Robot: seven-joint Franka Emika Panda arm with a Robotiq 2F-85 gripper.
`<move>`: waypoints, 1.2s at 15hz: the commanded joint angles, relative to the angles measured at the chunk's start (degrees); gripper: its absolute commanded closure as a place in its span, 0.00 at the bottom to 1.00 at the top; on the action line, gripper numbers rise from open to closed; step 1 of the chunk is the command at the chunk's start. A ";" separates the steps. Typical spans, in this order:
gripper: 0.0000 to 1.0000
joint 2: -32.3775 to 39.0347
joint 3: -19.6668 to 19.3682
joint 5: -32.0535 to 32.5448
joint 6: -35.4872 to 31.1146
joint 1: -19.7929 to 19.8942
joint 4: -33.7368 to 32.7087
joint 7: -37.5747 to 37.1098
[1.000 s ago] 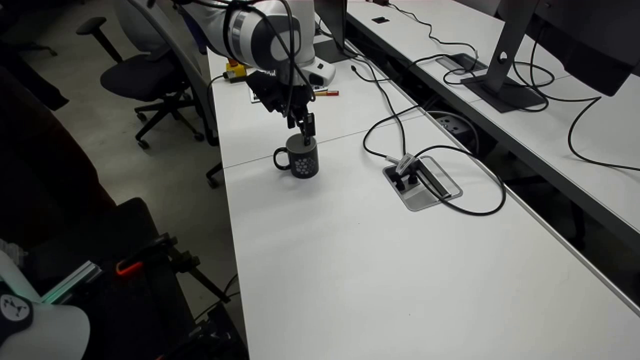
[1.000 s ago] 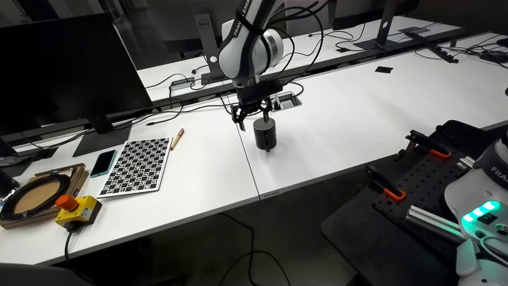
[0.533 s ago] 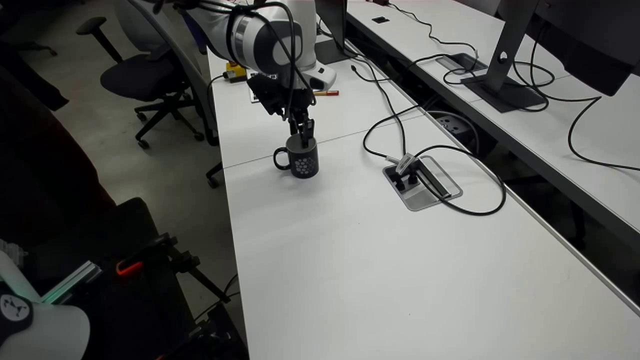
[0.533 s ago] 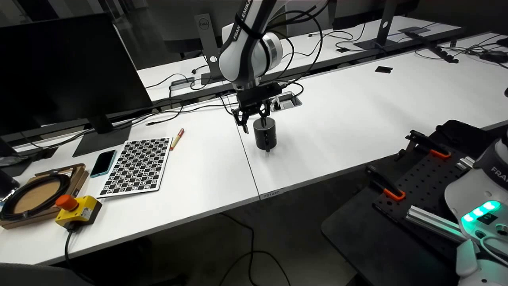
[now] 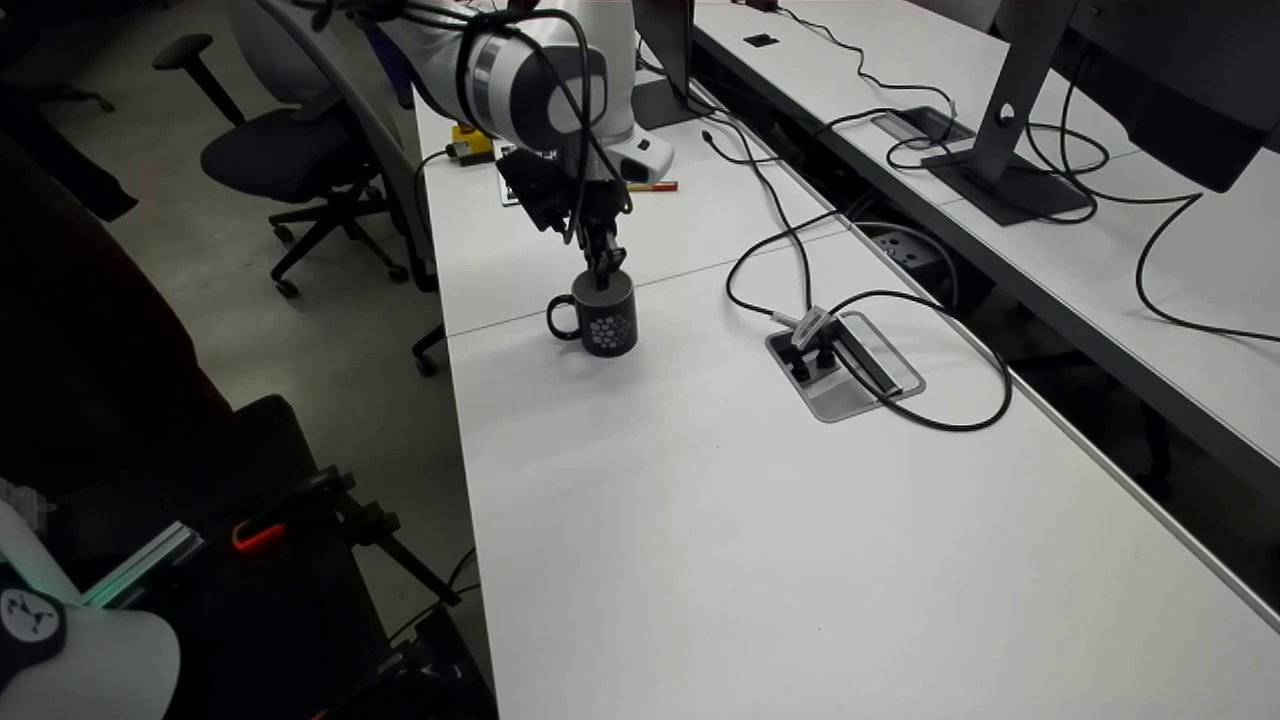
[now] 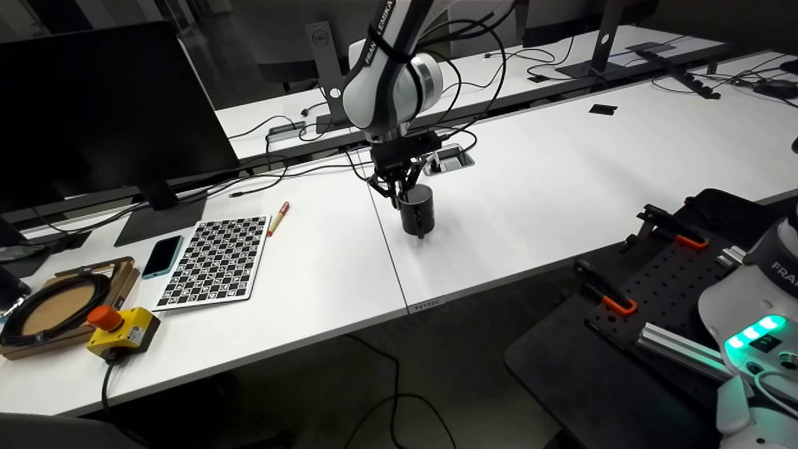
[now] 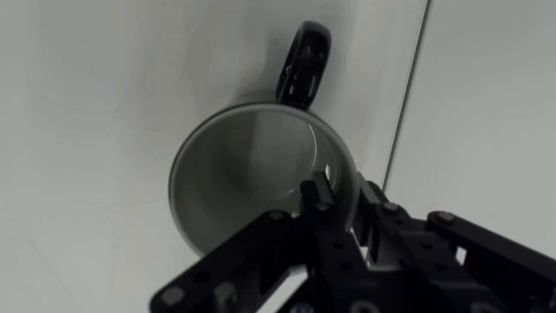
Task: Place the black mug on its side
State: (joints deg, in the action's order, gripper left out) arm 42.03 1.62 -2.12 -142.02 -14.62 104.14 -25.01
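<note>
Wrist view: gripper blurred, cut off by bottom edge, hiding part of black mug. Jaw contact with wall: I can't tell. Both exterior views: Franka arm cut off at top.

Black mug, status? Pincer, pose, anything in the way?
Pincer astride rim of black mug, firm grip unconfirmed. Mug upright, not yet on its side. Cabled desk outlet apart from mug, likely not in the way.

I see a long white table with a thin line across it. A black mug stands upright just beside the line. Past the line are a red and yellow pen, a checkered board, a phone, a flat brown box and a yellow box with a red button.
</note>
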 commanded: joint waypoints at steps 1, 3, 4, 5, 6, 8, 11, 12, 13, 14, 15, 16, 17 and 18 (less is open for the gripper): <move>1.00 1.08 0.28 -1.86 1.72 0.23 -2.01 0.06; 0.98 0.99 0.34 -2.34 1.77 0.56 -1.97 0.22; 0.98 0.99 0.27 -2.51 1.71 0.64 -1.96 0.18; 0.98 0.94 0.17 -2.69 1.64 0.77 -1.90 0.13; 0.98 0.85 0.29 -3.04 1.61 1.11 -1.81 0.41; 0.98 0.82 0.74 -4.17 1.58 2.08 -1.73 1.27; 0.98 1.25 2.84 -7.26 1.42 4.75 -1.90 4.25; 0.98 1.40 3.63 -8.34 1.41 5.68 -2.02 5.49; 0.98 1.77 5.05 -9.92 1.36 7.25 -2.22 7.82; 0.98 1.97 5.93 -11.02 1.55 8.35 -2.37 9.43; 0.98 2.31 7.58 -12.76 1.58 10.24 -2.52 12.37; 0.98 2.55 8.70 -14.08 1.89 11.64 -2.67 14.62; 0.98 2.82 10.06 -15.63 2.11 13.30 -2.74 17.37; 0.98 3.01 10.96 -16.84 2.73 14.55 -2.90 19.47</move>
State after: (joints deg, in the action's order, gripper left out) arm 41.91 7.84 -13.12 -139.69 -4.35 103.45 -13.67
